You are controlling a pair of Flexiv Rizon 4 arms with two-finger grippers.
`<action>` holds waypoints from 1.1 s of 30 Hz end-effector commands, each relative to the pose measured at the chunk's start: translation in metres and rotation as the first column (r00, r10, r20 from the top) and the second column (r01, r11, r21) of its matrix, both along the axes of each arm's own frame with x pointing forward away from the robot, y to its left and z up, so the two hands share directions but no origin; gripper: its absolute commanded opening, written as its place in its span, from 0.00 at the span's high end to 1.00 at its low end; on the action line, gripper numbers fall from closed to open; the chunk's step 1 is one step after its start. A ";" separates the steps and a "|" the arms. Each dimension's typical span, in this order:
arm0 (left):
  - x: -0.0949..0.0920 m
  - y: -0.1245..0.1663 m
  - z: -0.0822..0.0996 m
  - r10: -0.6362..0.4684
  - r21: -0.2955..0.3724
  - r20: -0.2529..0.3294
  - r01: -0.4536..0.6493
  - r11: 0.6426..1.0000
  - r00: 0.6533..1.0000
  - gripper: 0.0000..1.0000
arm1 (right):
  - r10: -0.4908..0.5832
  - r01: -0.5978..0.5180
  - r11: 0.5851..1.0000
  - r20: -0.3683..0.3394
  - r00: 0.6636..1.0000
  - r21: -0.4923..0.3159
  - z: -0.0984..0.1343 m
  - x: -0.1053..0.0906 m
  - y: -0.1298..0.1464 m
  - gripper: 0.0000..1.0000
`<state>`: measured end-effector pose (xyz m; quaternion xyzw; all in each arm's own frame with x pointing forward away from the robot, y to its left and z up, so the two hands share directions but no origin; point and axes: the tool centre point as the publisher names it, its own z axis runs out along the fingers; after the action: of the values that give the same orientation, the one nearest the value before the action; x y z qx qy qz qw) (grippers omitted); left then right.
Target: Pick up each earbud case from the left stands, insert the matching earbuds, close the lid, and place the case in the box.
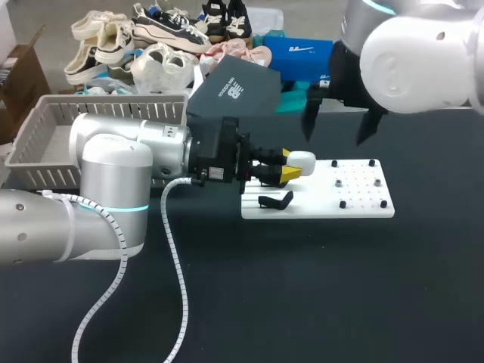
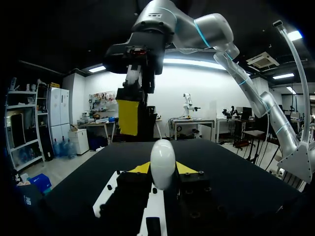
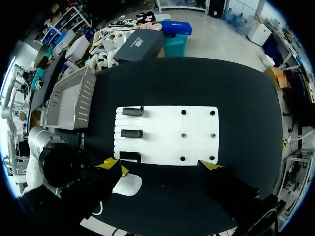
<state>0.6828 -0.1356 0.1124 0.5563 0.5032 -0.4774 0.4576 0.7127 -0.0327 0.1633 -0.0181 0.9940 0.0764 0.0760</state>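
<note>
The bench [image 1: 302,287] is black and flat. A white board [image 1: 355,193] lies on it, just under the left end effector [image 1: 291,168].

The left end effector is shut on the earbud case [image 1: 302,160]. One yellow tip sits on each side of the case. The case is held up off the bench, above the end of the board where the black stands [image 1: 276,201] are. Small black pegs [image 1: 342,204] dot the board farther out, ahead of the tips.

The right end effector [image 1: 336,136] hangs above the board with its fingers spread wide. It holds nothing.

The grey basket [image 1: 45,136] sits behind the left end effector, next to that arm.

The case is white, round like an egg, and shiny. I think it is light and hard, so it will not squash. I also think it is slippery and could twist or pop out of a pinch. The best place to hold it looks like the two wide sides, low on the body, so the lid stays free to open. Its lid looks closed now.

I see no label or writing on the case or on the board.
</note>
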 end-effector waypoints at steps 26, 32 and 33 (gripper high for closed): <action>0.026 0.128 0.033 0.629 0.217 0.025 -0.619 0.755 0.777 1.00 | 0.064 -0.063 0.998 0.197 0.978 -0.011 0.022 -0.035 -0.028 0.00; 0.038 0.156 0.030 0.714 0.308 0.087 -0.700 0.644 0.695 1.00 | 0.064 -0.063 0.998 0.197 0.978 -0.011 0.022 -0.035 -0.028 0.00; 0.040 0.160 0.029 0.727 0.316 0.083 -0.709 0.630 0.682 1.00 | 0.064 -0.063 0.998 0.197 0.978 -0.011 0.022 -0.035 -0.028 0.00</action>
<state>0.7284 0.0226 0.1371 0.4226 0.7302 -0.2716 0.4631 0.6815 -0.0600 0.1863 -0.0599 0.9820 0.0748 0.1630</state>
